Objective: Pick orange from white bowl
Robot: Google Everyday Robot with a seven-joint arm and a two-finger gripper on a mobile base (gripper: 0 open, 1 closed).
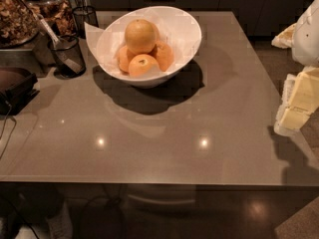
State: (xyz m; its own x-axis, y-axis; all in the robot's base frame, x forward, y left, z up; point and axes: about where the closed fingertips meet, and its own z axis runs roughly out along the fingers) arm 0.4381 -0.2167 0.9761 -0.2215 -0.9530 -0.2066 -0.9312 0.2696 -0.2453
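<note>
Gripper (298, 103) is at the view's right edge, above the table (209, 128) margin; it is open. It holds nothing visible. The orange (140, 35) lies well apart, to the gripper's left and farther back, atop three smaller fruits (142, 66) inside the white bowl (187, 26).
</note>
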